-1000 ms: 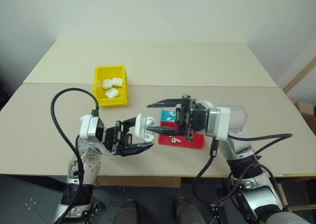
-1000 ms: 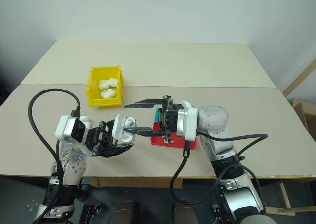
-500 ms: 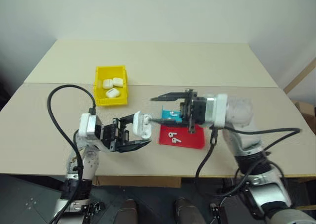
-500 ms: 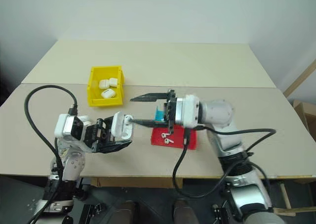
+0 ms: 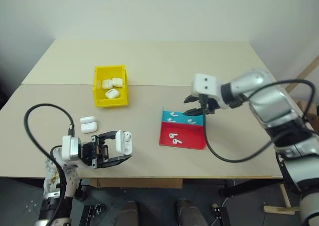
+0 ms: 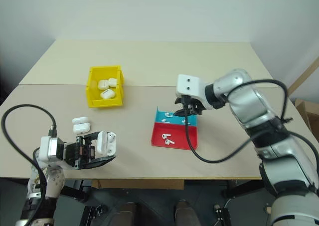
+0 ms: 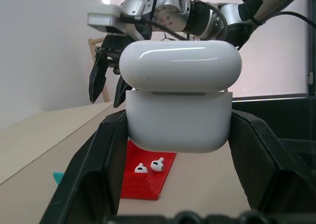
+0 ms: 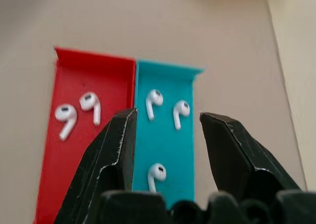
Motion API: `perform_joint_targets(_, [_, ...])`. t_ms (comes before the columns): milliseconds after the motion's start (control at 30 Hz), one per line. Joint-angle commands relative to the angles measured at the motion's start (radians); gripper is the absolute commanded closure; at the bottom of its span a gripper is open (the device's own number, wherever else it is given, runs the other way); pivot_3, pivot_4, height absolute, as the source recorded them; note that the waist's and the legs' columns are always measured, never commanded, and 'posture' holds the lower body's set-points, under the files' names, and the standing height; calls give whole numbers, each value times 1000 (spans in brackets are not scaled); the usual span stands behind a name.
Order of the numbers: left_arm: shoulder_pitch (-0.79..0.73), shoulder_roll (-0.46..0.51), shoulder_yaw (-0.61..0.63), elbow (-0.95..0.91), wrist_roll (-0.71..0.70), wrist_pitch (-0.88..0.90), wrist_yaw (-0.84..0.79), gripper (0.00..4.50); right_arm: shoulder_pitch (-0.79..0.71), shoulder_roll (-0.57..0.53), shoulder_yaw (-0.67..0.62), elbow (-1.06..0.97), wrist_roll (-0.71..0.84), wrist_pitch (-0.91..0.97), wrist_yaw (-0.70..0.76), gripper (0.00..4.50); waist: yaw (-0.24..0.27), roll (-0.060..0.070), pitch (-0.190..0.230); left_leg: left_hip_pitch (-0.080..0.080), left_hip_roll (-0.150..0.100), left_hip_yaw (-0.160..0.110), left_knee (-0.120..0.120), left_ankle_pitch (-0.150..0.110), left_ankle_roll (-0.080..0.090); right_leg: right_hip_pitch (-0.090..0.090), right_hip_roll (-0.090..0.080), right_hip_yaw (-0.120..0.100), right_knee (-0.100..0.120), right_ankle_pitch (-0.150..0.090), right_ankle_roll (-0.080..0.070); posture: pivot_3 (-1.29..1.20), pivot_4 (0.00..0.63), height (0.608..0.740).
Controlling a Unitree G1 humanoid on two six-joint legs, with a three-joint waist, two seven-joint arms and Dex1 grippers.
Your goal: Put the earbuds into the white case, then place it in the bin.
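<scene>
- left gripper lower left, clenched on white case
- right gripper released over blue tray, earbuds inside
- red tray adjoining
- spare case nearby; bin upper left

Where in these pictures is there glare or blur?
Left wrist view: a bright streak of glare lies on the lid of the glossy white rounded earbud case; the right pincer behind it looks soft. Right wrist view: the small white plastic earbuds on the shallow blue tray look slightly soft.
</scene>
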Motion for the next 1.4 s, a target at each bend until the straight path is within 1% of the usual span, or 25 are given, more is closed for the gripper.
perform_joint_targets(33, [29, -17, -10, -66, 8, -34, 33, 1731, -89, 35, 64, 115, -100, -27, 57, 2005, 1, 0, 0, -1, 0, 0, 0, 0, 0, 0, 0, 0, 0, 0, 0, 0, 150, 740])
perform_joint_targets(133, [53, -32, -17, -89, 12, -57, 43, 1731, -141, 71, 110, 224, -168, -77, 91, 2005, 4, 0, 0, -1, 0, 0, 0, 0, 0, -1, 0, 0, 0, 0, 0, 0, 150, 740])
perform_joint_targets(267, [74, -41, -19, -120, 14, -70, 75, 1731, -166, 94, 135, 308, -235, -156, 122, 2005, 6, 0, 0, -2, -1, -1, 0, 0, 0, -1, -1, -1, 0, 1, 0, 0, 150, 740])
perform_joint_targets(367, [90, -38, -21, -129, 17, -82, 82, 1731, -173, 114, 134, 360, -263, -202, 137, 2600, 3, 0, 0, 0, -1, 0, 0, 0, 0, 0, -1, -1, 0, 1, -1, 0, 150, 740])
perform_joint_targets(400, [97, -36, -25, -134, 16, -84, 85, 1731, -173, 118, 133, 372, -273, -218, 141, 2897, 3, 1, 0, 0, -1, 0, 0, 0, 0, 0, -1, -1, 1, 1, -1, 0, 150, 740])
perform_joint_targets(433, [101, -36, -27, -138, 16, -85, 89, 1731, -173, 122, 132, 382, -281, -234, 145, 3335, 1, 1, 0, 0, 0, 0, 0, 0, 0, 0, -1, -1, 1, 1, -1, 0, 150, 740])
perform_joint_targets(467, [105, -37, -29, -141, 16, -87, 95, 1731, -173, 127, 131, 392, -288, -246, 147, 3639, 0, 1, 1, 0, 0, 0, 0, 0, 0, -1, -1, -1, 1, 1, -1, 0, 150, 740])
perform_joint_targets(933, [78, -40, -51, -125, 30, -109, 109, 1731, -225, 217, 127, 580, -375, -363, 167, 3639, 1, 1, 1, 0, 0, 0, 0, 0, 0, 0, -1, -1, 1, 1, -1, 0, 150, 740])
perform_joint_targets(1067, [78, -41, -60, -130, 34, -115, 122, 1731, -226, 212, 125, 590, -391, -425, 179, 3639, 1, 1, 1, 0, 0, 0, 0, 0, 0, 0, -1, -1, 1, 1, -1, 0, 150, 740])
perform_joint_targets(1167, [83, -41, -65, -137, 37, -118, 132, 1731, -227, 214, 111, 598, -411, -444, 131, 3639, 0, 2, 1, 0, 0, 0, 0, 0, 0, -1, -1, -1, 2, 1, -1, 0, 150, 740])
perform_joint_targets(1267, [87, -40, -72, -145, 37, -118, 146, 1731, -237, 204, 82, 588, -390, -480, 150, 3639, 0, 2, 1, 0, 0, 0, 0, 0, 0, -1, -1, -1, 2, 1, -1, 0, 150, 740])
perform_joint_targets(1300, [87, -39, -73, -145, 37, -118, 149, 1731, -241, 204, 72, 586, -382, -479, 159, 3277, 0, 2, 1, 0, 0, 0, 0, 0, 0, -1, -1, -1, 2, 1, -1, 0, 150, 740])
perform_joint_targets(1333, [86, -37, -74, -144, 36, -118, 151, 1731, -243, 203, 66, 582, -380, -480, 169, 3102, 0, 2, 1, 0, 0, 0, 0, 0, 0, -1, -1, -1, 2, 1, -1, 0, 150, 740])
perform_joint_targets(1367, [86, -36, -75, -144, 36, -118, 154, 1731, -244, 205, 61, 581, -383, -475, 170, 2728, 0, 3, 2, 0, 0, 0, 0, 0, 0, -1, -1, -1, 2, 1, -1, 0, 150, 740])
perform_joint_targets(1400, [83, -34, -76, -142, 37, -118, 156, 1731, -248, 210, 58, 586, -388, -459, 168, 2451, 0, 3, 2, 0, 0, 0, 0, 0, 0, -1, -1, -1, 3, 1, -1, 0, 150, 740])
